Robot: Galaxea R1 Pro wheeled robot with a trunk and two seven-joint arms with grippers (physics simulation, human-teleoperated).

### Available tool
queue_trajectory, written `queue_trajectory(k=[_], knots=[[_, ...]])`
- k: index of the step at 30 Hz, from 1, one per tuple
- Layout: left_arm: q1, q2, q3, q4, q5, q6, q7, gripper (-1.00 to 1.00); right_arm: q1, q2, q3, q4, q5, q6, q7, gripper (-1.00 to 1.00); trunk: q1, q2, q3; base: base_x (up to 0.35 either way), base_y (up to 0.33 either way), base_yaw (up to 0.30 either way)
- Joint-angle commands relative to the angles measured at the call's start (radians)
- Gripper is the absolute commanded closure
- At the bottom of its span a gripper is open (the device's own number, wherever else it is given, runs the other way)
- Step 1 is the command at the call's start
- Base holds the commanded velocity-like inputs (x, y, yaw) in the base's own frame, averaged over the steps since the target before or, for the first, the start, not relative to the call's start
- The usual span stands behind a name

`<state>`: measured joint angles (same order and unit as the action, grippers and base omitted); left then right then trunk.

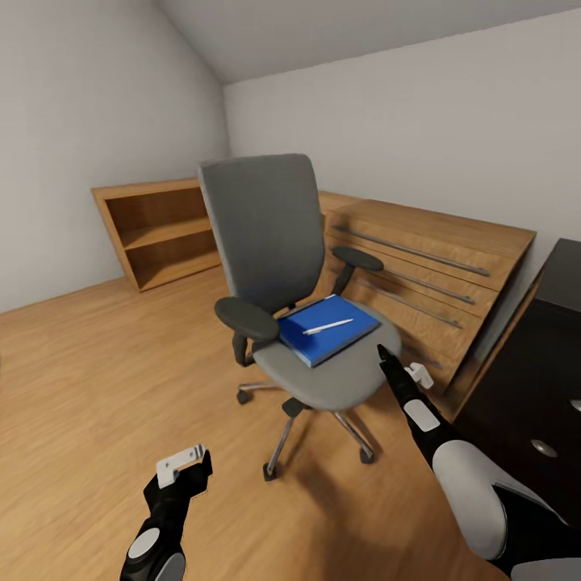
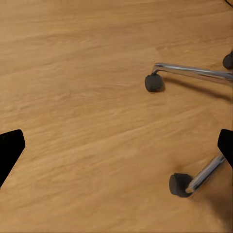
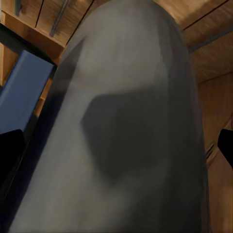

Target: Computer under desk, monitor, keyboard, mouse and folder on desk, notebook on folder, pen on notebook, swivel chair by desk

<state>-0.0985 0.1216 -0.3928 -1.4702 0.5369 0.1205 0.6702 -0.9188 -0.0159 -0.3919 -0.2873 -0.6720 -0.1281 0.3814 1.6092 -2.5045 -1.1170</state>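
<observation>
The grey swivel chair (image 1: 266, 234) stands mid-room on the wooden floor. On its seat lies the blue folder (image 1: 343, 335) with the white pen (image 1: 327, 327) on top. My right gripper (image 1: 386, 355) is open, right at the seat's near right edge; its wrist view has the grey seat (image 3: 131, 121) close up and the folder (image 3: 22, 92) beside it. Lower down, my left gripper (image 1: 181, 468) hangs open over the floor near the chair's chrome legs (image 2: 194, 72). The black desk (image 1: 524, 379) is at the right edge. Computer, monitor, keyboard, mouse and notebook are out of view.
A light wooden chest (image 1: 428, 258) with long bar handles stands behind the chair against the wall. An open wooden shelf unit (image 1: 161, 230) sits in the far left corner. The chair's casters (image 2: 154, 82) rest on the floor close to my left gripper.
</observation>
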Motion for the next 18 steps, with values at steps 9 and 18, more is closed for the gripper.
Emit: queue_trajectory(k=[9,18], knots=[[-0.001,0.0,-0.003,-0.001,0.003,0.004,0.007,-1.0,-0.001,0.001,0.008,0.002,-0.008,-0.002,0.008,-1.0,0.0,0.0,-0.001,0.1,0.1,0.0],[-0.001,0.0,-0.004,-0.001,0.004,0.004,0.008,-1.0,-0.002,0.001,0.008,0.002,-0.008,-0.002,0.008,-1.0,0.0,0.0,-0.001,-0.149,0.003,0.0]])
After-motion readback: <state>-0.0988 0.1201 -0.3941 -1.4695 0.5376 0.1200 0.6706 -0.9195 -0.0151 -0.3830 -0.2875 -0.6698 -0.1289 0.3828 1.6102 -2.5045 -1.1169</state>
